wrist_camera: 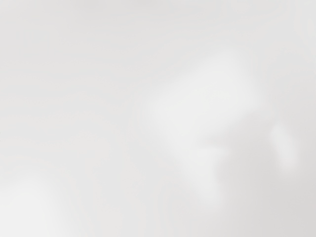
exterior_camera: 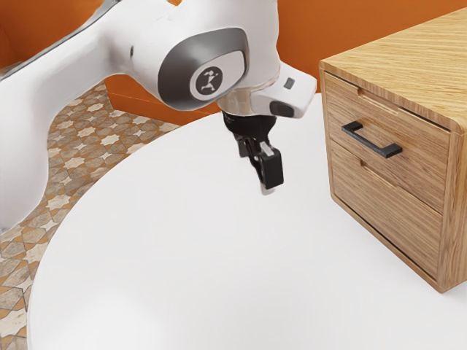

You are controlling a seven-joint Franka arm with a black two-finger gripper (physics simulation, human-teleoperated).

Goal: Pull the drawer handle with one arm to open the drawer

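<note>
My hand [exterior_camera: 267, 182] hangs above the desk [exterior_camera: 182, 277], pointing down and tilted a little toward the exterior view's right. It is black, blocky and matte, with a pale tip at its lowest end. From this side angle I cannot tell whether it is apart or together. Nothing is held in it. It comes off a glossy white arm [exterior_camera: 87, 80] with a grey round joint cap.

The desk is a smooth, plain white top with a curved edge. In the wrist view it is a pale white surface with a few softer bright patches.

The wooden cabinet [exterior_camera: 408, 65] stands on the desk at the exterior view's right. It is a box of light, straight-grained oak-coloured wood with rounded top edges. Its front carries two drawers, one above the other. The upper drawer [exterior_camera: 398, 131] has a thin black bar handle [exterior_camera: 372, 140], squared at both ends and standing off the wood. The lower drawer [exterior_camera: 387, 208] shows plain grain. Both fronts look flush with the frame.

The handle lies to the exterior view's right of my hand, slightly higher than its tip, well apart from it, with bare desk between.

Beyond the desk are a tiled floor [exterior_camera: 80, 138] with a star pattern and an orange wall [exterior_camera: 350, 22].
</note>
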